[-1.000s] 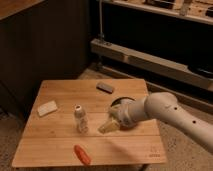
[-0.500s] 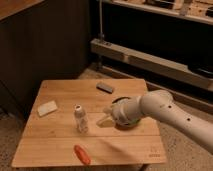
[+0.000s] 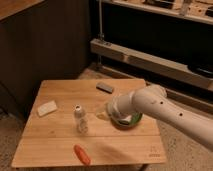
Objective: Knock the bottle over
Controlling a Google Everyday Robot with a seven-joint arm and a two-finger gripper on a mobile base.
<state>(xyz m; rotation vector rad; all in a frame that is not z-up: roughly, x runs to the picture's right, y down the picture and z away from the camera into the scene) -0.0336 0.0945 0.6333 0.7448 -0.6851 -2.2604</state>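
**A:** Camera view, status check. Location of the bottle (image 3: pixel 79 119)?

**B:** Standing upright on the wooden table (image 3: pixel 60 150), cap uppermost. It has not been tipped.

**A:** Gripper position?

**B:** The gripper (image 3: pixel 103 114) is raised well above the table, some way from the bottle on the arm's side. No contact is visible. Whether it is open or closed cannot be determined.

**A:** Progress?

**B:** The approach is not yet complete. Contact and the sideways push remain, so the task is judged not done.
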